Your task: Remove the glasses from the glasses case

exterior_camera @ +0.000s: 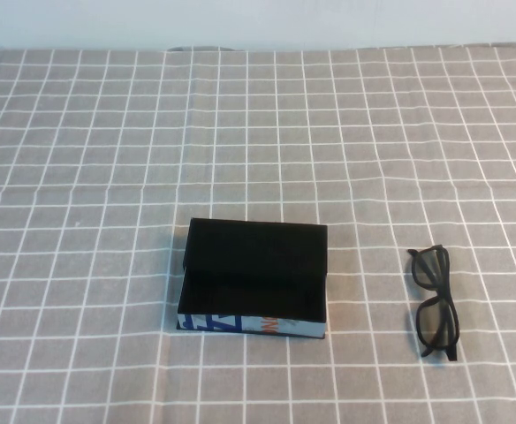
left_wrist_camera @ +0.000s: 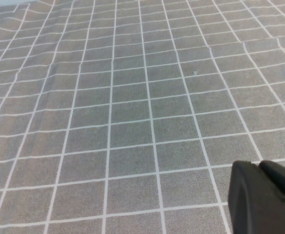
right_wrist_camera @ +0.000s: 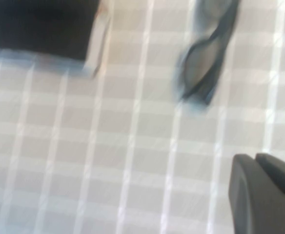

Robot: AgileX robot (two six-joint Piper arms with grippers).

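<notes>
Gridded cloth under both: left end effector and right end effector seemingly closed, empty.

A staged test setup rather than a lived-in room: a worktop under grey white-gridded cloth, with a plain pale wall across the frame's top.

Matt black glasses case with dull dark lining, smooth black plastic glasses, on woven grey checked tablecloth.
</notes>
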